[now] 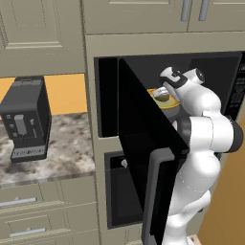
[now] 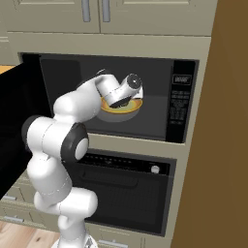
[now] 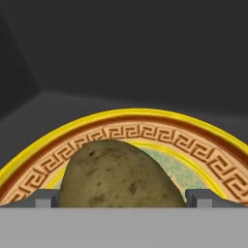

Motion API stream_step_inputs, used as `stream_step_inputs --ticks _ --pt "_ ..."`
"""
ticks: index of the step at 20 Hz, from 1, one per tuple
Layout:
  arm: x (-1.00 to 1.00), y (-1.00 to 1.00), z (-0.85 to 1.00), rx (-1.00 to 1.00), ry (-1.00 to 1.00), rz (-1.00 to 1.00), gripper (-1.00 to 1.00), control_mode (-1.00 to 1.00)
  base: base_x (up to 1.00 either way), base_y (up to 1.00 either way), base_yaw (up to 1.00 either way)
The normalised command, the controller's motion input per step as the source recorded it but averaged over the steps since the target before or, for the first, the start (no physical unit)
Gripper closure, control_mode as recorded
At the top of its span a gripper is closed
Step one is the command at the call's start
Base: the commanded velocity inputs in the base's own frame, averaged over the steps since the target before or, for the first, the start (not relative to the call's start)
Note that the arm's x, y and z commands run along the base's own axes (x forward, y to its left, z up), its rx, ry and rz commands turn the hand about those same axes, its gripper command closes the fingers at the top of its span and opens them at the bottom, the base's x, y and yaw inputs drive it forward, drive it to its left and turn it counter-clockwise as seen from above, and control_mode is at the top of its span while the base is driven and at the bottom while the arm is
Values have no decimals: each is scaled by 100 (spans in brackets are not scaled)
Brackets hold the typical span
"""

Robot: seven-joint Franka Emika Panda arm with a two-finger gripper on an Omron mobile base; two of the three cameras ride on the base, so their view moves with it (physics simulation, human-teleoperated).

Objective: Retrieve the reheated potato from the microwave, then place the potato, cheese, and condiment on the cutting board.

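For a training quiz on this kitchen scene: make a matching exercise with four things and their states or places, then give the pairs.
Things:
1. potato
2. microwave door
3. gripper
4. coffee machine

States or places:
A. swung wide open
B. on the counter, left of the microwave
C. lying on a yellow-rimmed plate
D. open, one fingertip on each side of the potato

Pairs: 1-C, 2-A, 3-D, 4-B

Pale beige cupboards (image 1: 43, 33) fill the wall, with grey bar handles (image 2: 85, 10) on the top doors. On the left is a speckled stone counter (image 1: 72, 153) with a black coffee machine (image 1: 26, 117) on it, and an orange wall (image 1: 64, 93) behind. Drawers (image 1: 43, 210) sit under the counter. A black oven (image 2: 131, 193) sits low down. The floor (image 2: 24, 237) is light wood.
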Motion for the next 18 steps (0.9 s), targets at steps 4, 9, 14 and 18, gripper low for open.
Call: stream_step_inputs --ticks 4,9,14,18 --pt "0 1 -17 0 0 0 -100 -100 0 0 0" --pt "-2 4 -19 0 -3 0 100 -100 0 0 0" --pt "-8 4 -10 0 -9 0 100 -100 0 0 0" --pt "-2 0 0 0 -10 -3 100 -100 0 0 0"
